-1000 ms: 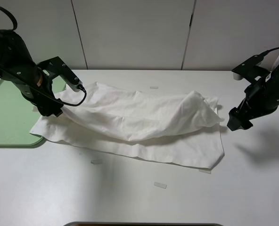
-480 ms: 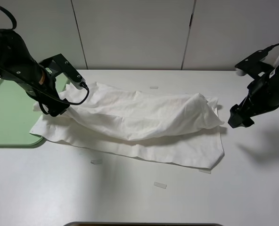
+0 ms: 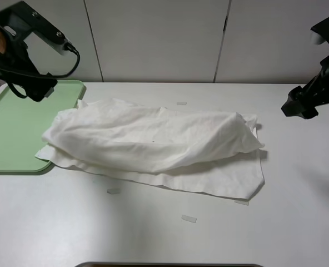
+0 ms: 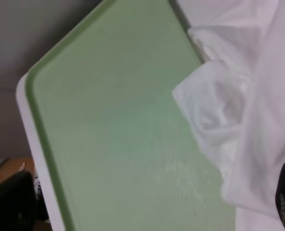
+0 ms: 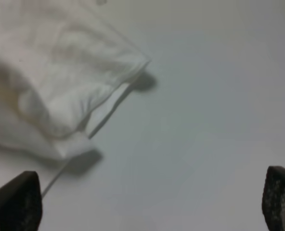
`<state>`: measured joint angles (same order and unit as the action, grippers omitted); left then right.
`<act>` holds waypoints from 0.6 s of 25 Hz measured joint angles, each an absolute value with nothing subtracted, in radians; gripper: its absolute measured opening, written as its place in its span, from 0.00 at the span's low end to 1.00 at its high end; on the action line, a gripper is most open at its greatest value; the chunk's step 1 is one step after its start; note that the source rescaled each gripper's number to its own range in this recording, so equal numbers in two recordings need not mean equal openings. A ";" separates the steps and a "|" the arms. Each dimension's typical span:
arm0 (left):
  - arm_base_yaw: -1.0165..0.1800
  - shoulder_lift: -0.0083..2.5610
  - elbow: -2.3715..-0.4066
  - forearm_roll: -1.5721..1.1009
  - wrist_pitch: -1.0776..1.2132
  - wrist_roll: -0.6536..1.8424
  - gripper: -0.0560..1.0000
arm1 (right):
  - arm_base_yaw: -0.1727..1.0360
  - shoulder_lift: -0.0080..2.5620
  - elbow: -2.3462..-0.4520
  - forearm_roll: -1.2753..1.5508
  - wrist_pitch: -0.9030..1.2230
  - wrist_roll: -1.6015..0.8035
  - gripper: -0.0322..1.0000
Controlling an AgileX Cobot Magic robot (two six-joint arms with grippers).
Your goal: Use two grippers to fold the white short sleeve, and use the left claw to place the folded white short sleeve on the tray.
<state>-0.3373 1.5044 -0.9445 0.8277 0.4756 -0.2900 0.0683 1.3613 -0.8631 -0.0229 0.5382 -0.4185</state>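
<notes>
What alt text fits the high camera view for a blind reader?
A wrinkled white T-shirt lies loosely folded on a white table, one end overlapping a green tray. The left gripper and right gripper hang clear of it.

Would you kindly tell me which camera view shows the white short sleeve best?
The exterior high view: the whole white short sleeve shows there, one end overlapping the tray. The left wrist view shows only that crumpled end over the tray; the right wrist view only the opposite end, blurred.
</notes>
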 joint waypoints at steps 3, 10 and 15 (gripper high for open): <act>-0.337 1.424 -0.944 0.787 0.529 -0.289 1.00 | 0.068 1.326 -0.863 -0.009 0.534 -0.413 1.00; -0.337 1.374 -0.944 0.668 0.653 -0.289 1.00 | 0.068 1.351 -0.863 0.133 0.509 -0.409 1.00; -0.337 1.374 -0.944 0.603 0.758 -0.289 1.00 | 0.068 1.367 -0.863 0.155 0.489 -0.401 1.00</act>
<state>-0.3373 1.3739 -0.9445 0.6032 0.7582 -0.2887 0.0683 1.3673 -0.8631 0.1554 0.4886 -0.4009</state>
